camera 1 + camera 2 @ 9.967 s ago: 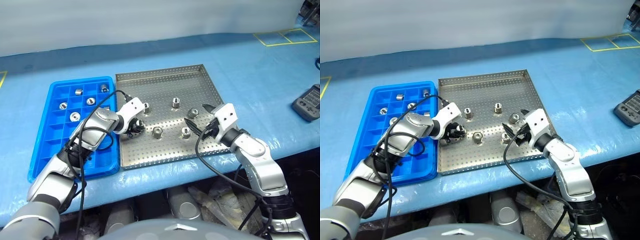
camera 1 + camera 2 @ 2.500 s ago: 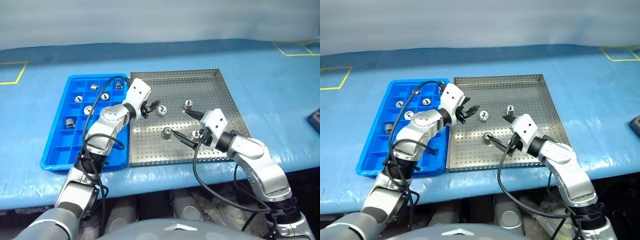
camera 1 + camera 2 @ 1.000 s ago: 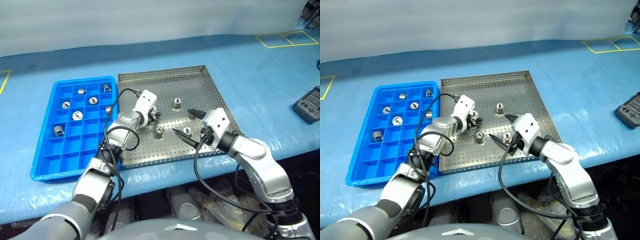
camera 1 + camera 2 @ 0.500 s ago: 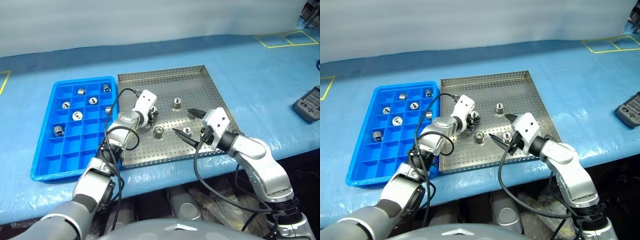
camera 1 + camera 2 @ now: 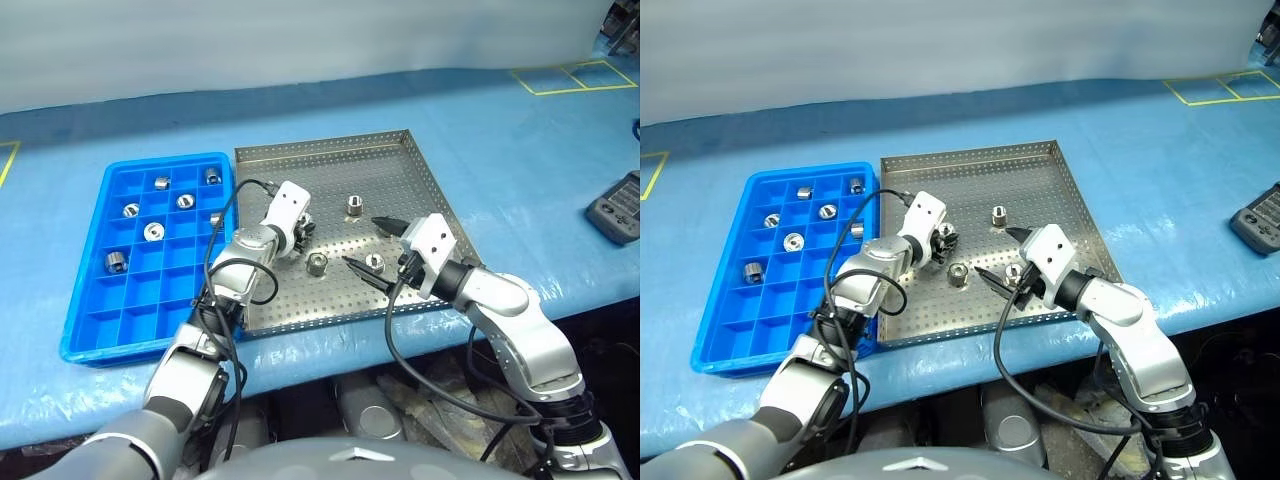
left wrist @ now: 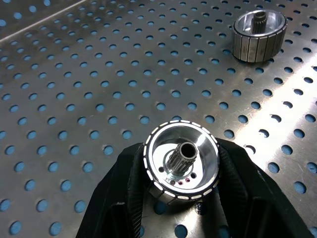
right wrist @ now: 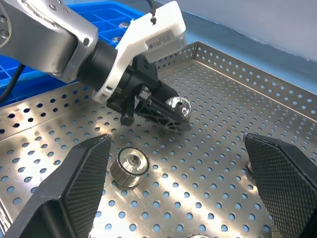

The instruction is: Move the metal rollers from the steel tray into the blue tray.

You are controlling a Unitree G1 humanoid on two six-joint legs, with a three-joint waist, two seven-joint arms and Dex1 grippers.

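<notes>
Silver metal fills the grip of my left pincer (image 6: pixel 181 198): its 2 black fingers (image 6: pixel 119 198) are closed on the ribbed sides of 1 roller (image 6: pixel 181 166), bore facing up, held just above the perforated floor of the steel tray (image 5: pixel 330 155). Seen from my head, this pincer sits over the tray's left half, near the edge that borders the blue tray (image 5: pixel 95 320).

My right pincer (image 5: pixel 372 243) hangs open and empty over the right half of the steel tray, its 2 fingers spread wide, with a roller lying on the floor between and beneath them.

4 rollers (image 5: pixel 316 265) still lie loose on the steel tray: 1 near the centre, just beside my left pincer, 1 farther back, and 2 under my right pincer. The blue tray lies touching the steel tray's left side on the blue-covered counter (image 5: pixel 520 130). 7 of its small square compartments each hold a roller, most in its far half; the near rows are bare.

The step in hand, as I judge it, is carrying this gripped roller across to a free compartment. To do it well I should lift high enough to pass over both trays' rims, keep the grip firm so the smooth cylinder does not slip, travel left without tilting, centre over 1 compartment, lower into it, and only then release. My right pincer should stay apart from my left arm's path.
</notes>
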